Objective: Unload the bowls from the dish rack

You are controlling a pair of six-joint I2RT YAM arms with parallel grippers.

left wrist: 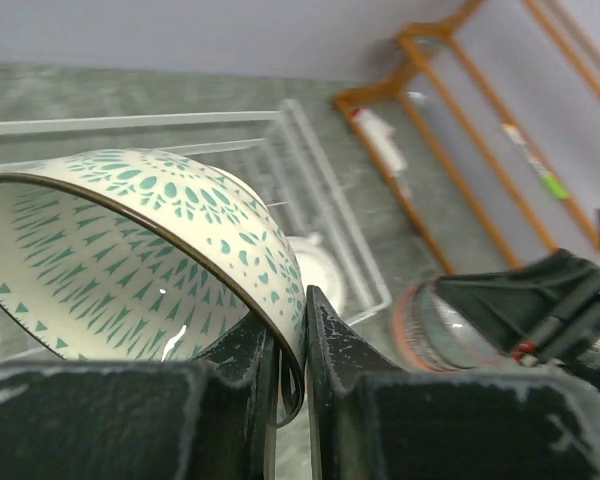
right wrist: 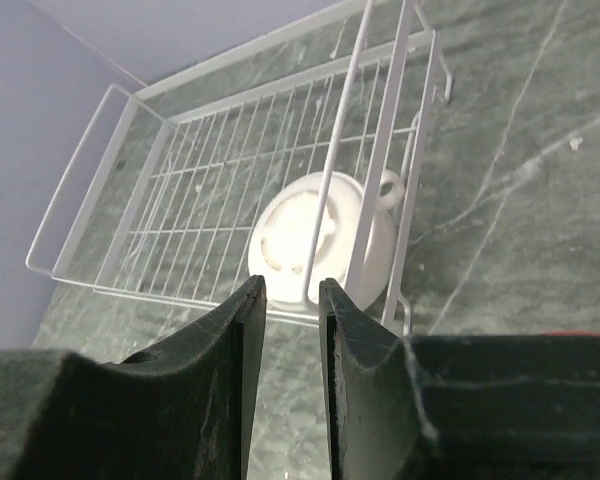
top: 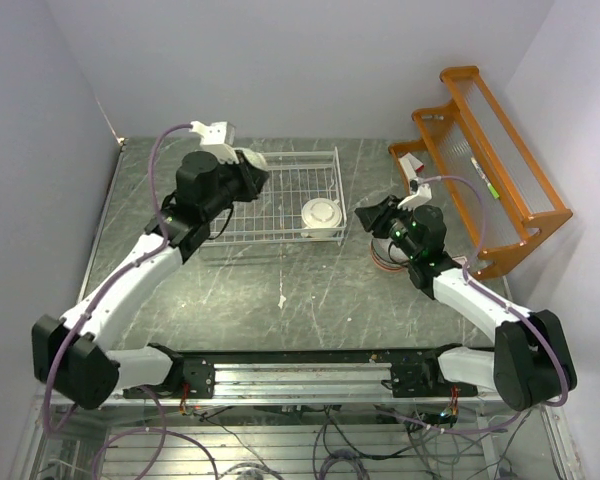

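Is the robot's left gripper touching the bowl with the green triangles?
Touching. The left wrist view shows the left gripper pinching the rim of the patterned bowl from both sides.

Glossy glazed bowl (left wrist: 180,215), white wire rack (right wrist: 376,160), matt marble-look table (top: 320,290).

Dish rack (top: 265,205): white wire-grid basket, low sides, flat on desk (top: 310,295).
Cream bowl (right wrist: 310,240): small handle, upside down in the rack's near right corner.
Patterned bowl (left wrist: 130,250): white with teal motifs, tilted, rim pinched by left gripper (left wrist: 292,325).
Red-rimmed bowl (left wrist: 425,335): partly hidden, right of the rack.
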